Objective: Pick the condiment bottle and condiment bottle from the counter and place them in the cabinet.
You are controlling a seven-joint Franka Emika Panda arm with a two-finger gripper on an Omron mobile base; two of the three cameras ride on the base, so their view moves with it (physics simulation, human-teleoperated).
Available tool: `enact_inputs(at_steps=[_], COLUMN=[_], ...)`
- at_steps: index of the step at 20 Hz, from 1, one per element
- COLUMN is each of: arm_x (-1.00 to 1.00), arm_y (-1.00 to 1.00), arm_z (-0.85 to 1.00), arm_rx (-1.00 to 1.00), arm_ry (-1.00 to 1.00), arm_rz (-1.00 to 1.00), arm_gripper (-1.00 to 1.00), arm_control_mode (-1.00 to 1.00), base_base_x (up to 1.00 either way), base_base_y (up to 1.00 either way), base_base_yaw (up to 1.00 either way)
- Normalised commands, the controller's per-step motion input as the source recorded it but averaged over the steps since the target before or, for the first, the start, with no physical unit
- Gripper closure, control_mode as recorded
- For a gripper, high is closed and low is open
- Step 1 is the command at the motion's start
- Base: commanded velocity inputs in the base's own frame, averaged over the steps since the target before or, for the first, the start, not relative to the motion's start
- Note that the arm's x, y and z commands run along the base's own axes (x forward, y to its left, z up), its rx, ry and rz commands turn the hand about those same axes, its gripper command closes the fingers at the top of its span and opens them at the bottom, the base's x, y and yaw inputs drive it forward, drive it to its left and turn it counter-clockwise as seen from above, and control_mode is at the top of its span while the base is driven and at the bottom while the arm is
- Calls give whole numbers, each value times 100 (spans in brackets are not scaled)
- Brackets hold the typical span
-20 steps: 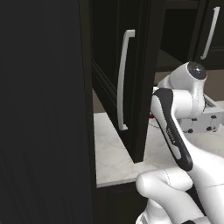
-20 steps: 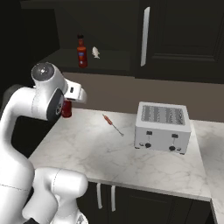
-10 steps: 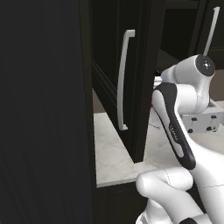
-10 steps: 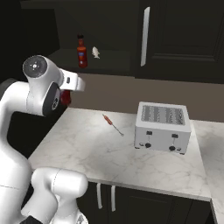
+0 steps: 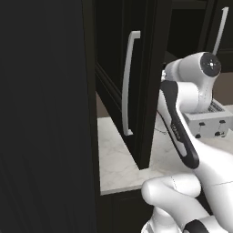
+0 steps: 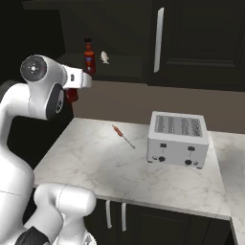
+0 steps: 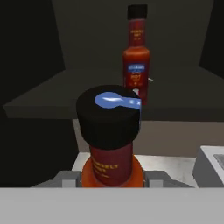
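Note:
My gripper (image 7: 111, 180) is shut on a red condiment bottle (image 7: 111, 151) with a black cap, held upright close to the hand camera. In the right base view the gripper (image 6: 72, 94) holds that bottle (image 6: 72, 96) above the left end of the counter (image 6: 95, 162), just below and left of the open cabinet shelf (image 6: 125, 69). A second red condiment bottle (image 7: 136, 61) with a black cap stands on that shelf, also seen in the right base view (image 6: 89, 55). A small white object (image 6: 105, 57) sits beside it.
The open near-black cabinet door (image 5: 148, 82) with its pale handle (image 5: 129, 82) stands right beside my arm. A silver toaster (image 6: 178, 139) sits on the counter's right half. A thin red-tipped stick (image 6: 123, 136) lies near the middle. A closed cabinet door (image 6: 201, 43) is on the right.
The arm has risen, lifting the held red bottle from near counter height up toward the cabinet shelf. The bottle on the shelf has not moved.

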Motion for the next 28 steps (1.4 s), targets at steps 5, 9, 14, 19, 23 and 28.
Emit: enact_inputs(at_steps=[5,9,14,19,23,28], arm_x=[5,23,8,22,28,28], arm_y=[0,0,1,13,19,2], arm_z=[48,32,29,17,7,0], arm_rx=[0,0,-1,0,-1,-1], arm_ry=[0,-5,-10,-5,0,0], arm_rz=[0,0,0,0,0,0], arm_gripper=[100,100,100,100,100,100], arm_control_mode=[-100,-100,-100,-100,-100,-100], base_base_x=[0,0,0,0,0,0], base_base_y=[0,0,0,0,0,0], base_base_yaw=[0,0,0,0,0,0])
